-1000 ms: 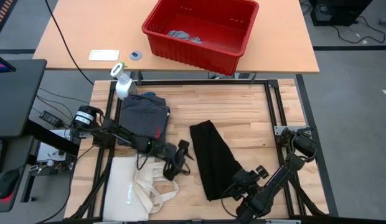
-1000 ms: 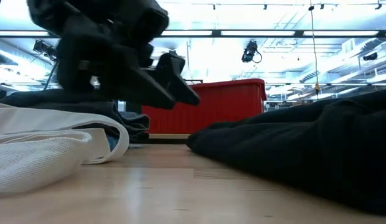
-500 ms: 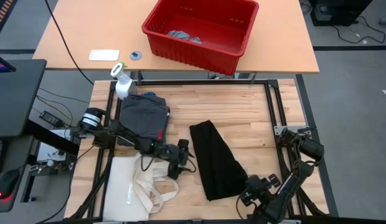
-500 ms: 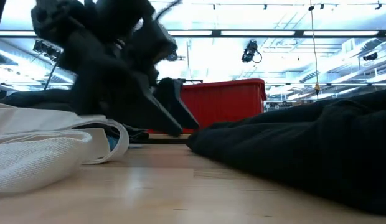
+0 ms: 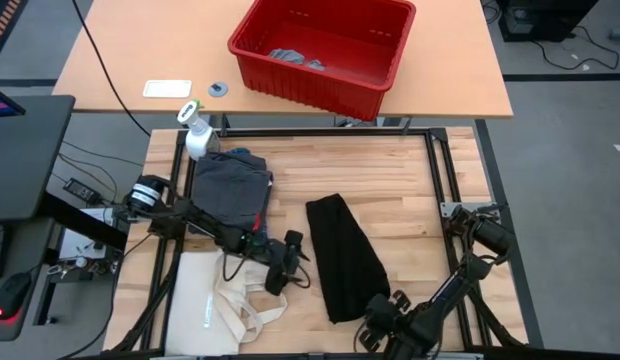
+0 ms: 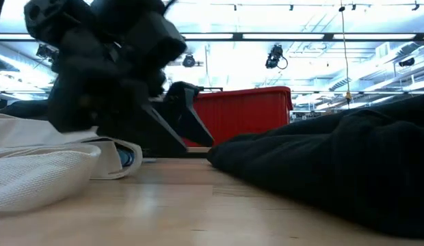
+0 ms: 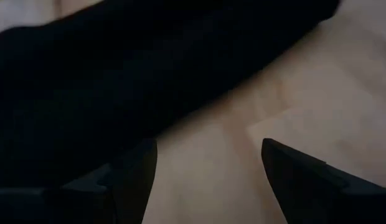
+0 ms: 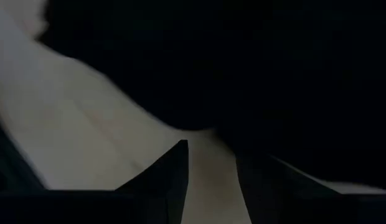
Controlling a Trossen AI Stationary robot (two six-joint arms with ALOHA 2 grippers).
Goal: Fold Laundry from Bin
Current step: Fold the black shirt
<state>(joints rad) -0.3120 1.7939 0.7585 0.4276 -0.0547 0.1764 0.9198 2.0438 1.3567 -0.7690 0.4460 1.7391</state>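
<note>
A folded black piece of laundry [image 5: 345, 255] lies flat on the wooden table's middle. My left gripper [image 5: 290, 262] stands open just off its left edge, low over the wood; in the left wrist view the black cloth [image 7: 118, 81] lies just ahead of the left gripper [image 7: 208, 180]. My right gripper [image 5: 375, 315] is at the black piece's near right corner, tipped down, with a narrow gap and bare wood between its fingers [image 8: 211, 180]. A folded dark grey piece [image 5: 230, 190] lies at the far left. The red bin [image 5: 325, 50] holds a light grey piece [image 5: 295, 57]. My right gripper has one finger [image 8: 268, 186] at the black piece's near edge [image 8: 243, 124], coming slantwise from above and the near side. Dark finger on dark cloth: I cannot tell whether it touches. Nothing lies between the two fingers.
A cream tote bag [image 5: 225, 300] with long handles lies at the near left, right beside my left arm. A spray bottle [image 5: 195, 130] stands at the far left corner. The bin sits on a separate table beyond the far edge. Bare wood lies right of the black piece.
My right gripper has come down and toward the table's left, tipping steeply downward, and now stands at the black piece's near right corner. My left gripper has sunk a little toward the table beside the black piece. The laundry has not moved.
</note>
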